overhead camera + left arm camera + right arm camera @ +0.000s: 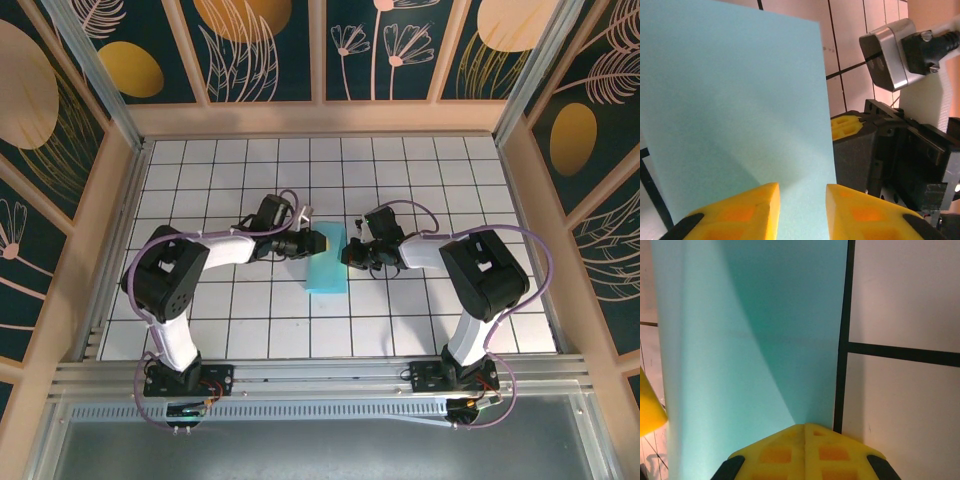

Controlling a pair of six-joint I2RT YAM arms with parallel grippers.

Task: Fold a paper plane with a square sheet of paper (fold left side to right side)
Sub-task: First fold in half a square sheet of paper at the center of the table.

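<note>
Reaching in from both sides toward the turquoise sheet of paper, lying flat on the white gridded tabletop as a folded rectangle, narrower than long. Holding the left gripper low over the sheet's far end, with yellow fingers standing a narrow gap apart and bare paper showing between them, clamping nothing. Pressing the right gripper fully closed, fingertips meeting in one yellow wedge at the sheet's edge, just beside a black grid line; touching the paper or merely sitting above it, impossible to tell. Facing each other across the far end of the sheet in the overhead view, with the paper stretching away ahead of each gripper in the wrist views.
</note>
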